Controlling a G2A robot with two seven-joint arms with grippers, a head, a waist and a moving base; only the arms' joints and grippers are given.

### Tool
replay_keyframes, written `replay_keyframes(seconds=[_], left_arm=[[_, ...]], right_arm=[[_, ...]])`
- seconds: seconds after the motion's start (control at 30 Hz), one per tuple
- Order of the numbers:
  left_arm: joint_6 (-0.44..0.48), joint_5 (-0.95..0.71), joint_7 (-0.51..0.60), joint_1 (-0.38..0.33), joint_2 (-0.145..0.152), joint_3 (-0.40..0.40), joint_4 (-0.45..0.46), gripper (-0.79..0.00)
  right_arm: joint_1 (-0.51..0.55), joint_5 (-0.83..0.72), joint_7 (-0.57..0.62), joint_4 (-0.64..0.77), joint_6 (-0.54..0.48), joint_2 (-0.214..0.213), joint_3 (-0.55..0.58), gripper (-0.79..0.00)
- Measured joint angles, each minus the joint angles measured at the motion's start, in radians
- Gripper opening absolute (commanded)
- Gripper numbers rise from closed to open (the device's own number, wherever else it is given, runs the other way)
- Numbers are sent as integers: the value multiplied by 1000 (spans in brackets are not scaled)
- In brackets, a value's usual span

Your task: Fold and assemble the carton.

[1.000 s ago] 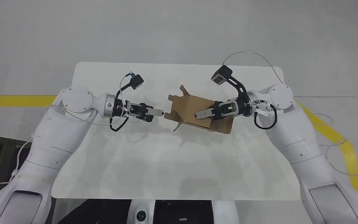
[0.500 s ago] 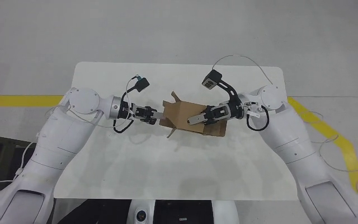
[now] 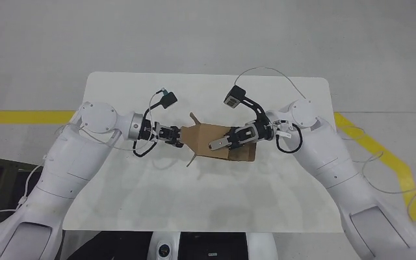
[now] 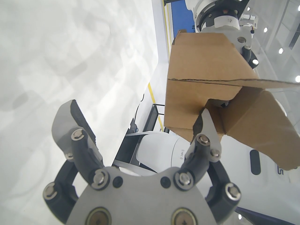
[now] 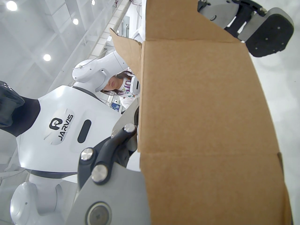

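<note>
My right pincer is clenched on the brown cardboard carton. One finger lies on the outside of a panel and the other is hidden behind it, so the carton stretches out ahead of that pincer over the white tabletop. My left pincer is released, fingers spread wide, just at the carton's end farthest from the right pincer. One fingertip sits at the edge of a flap, though I cannot tell whether it touches; the other stands clear to the side. The flaps at that end splay open directly ahead of the left pincer.
</note>
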State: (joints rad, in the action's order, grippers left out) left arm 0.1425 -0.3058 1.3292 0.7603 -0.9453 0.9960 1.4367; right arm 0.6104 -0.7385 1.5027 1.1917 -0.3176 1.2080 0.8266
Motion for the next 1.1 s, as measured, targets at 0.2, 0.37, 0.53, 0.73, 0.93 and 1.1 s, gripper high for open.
replay_keyframes(seconds=[0.2,0.37,0.53,0.73,0.93,1.1], left_arm=[[0,2,2,0,-1,-3,9,0],[-1,-2,-1,3,-1,1,1,0],[-1,-1,-9,5,1,12,-12,0],[4,13,-20,18,5,26,-22,0],[11,43,-21,41,12,37,0,0],[5,58,-13,60,15,35,38,0]], right_arm=[[-6,-4,-6,-9,-6,5,-8,-785],[-8,-8,-6,-15,-6,6,-5,-785],[-1,-22,-17,-24,-17,1,19,-785],[17,-31,-42,-46,-42,-8,62,-785],[30,-38,-80,-88,-80,-9,88,-785],[30,-34,-104,-124,-104,-2,88,-785]])
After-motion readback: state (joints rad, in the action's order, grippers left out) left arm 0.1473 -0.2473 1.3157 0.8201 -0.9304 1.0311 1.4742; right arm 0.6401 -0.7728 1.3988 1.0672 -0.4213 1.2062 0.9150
